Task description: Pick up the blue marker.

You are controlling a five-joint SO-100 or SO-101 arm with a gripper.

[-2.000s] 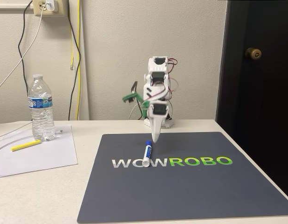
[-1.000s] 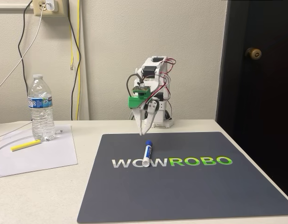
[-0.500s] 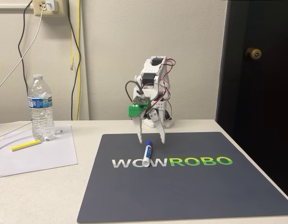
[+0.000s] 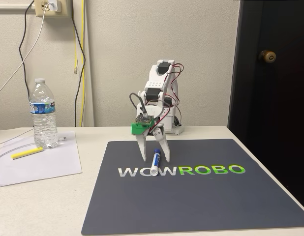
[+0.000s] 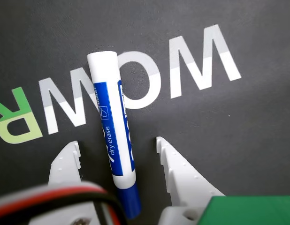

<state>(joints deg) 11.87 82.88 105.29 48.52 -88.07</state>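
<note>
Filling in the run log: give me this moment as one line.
phase: pre-grasp | gripper: open, fingers either side of blue marker | marker: lying flat on mat, not gripped

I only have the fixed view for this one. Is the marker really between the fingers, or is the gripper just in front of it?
Observer: Between them. In the wrist view the marker lies inside the open gripper, one finger on each side.
Operator: Is either finger touching it?
Observer: No. Bare mat shows between the marker and both fingers.
Operator: Which part would they close on?
Observer: The barrel just above the cap. The cap end points toward the wrist camera, and the white end overlaps an O of the mat's lettering.
</note>
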